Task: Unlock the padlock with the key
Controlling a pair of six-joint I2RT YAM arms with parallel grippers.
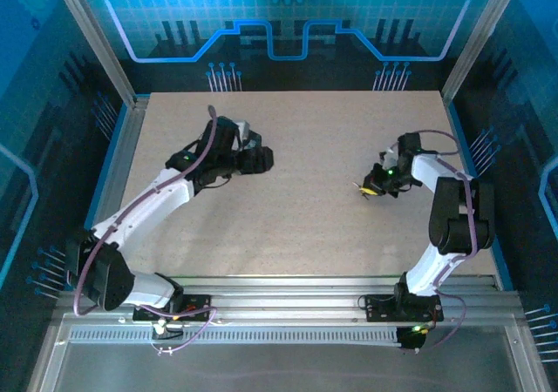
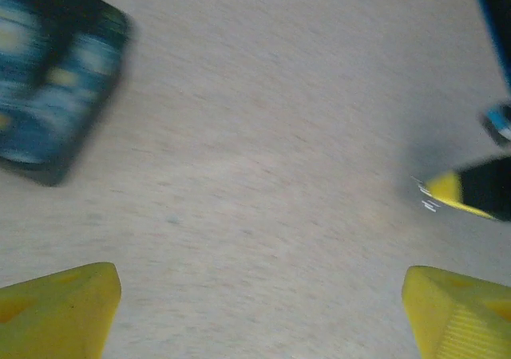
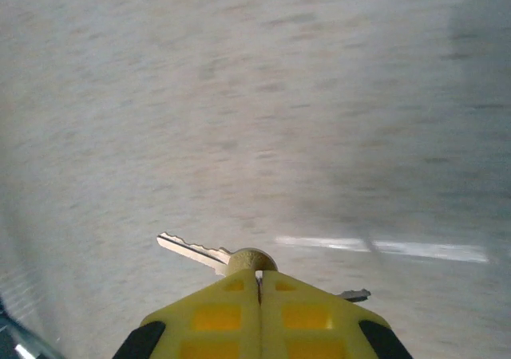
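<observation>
**The key (image 3: 192,251) is pinched on the right, jaws are spread on the left**

Starting on the left half of the table (image 1: 305,235), the left gripper (image 2: 257,315) is held high over the bare board. Its yellow fingertips (image 2: 56,311) are set wide apart, and nothing is caught between them. At the upper left of the wrist view a dark painted tin (image 2: 56,80) with a blue and yellow swirl print is seen lying flat on the surface, blurred and clear of both fingertips. From above, this gripper is placed left of the table's centre, a little nearer the far edge than the near one.

On the right half, the right gripper (image 3: 259,283) is found roughly midway between the far and near edges, well apart from the left one. Its yellow fingers (image 3: 311,319) are pressed together, and the key is clamped by its round head at their very tips. The toothed blade is pointed out to the left of the wrist view. Whether it is touching the table cannot be told. A small metal piece (image 3: 355,295) is glimpsed just right of the fingers, too small to identify.
</observation>
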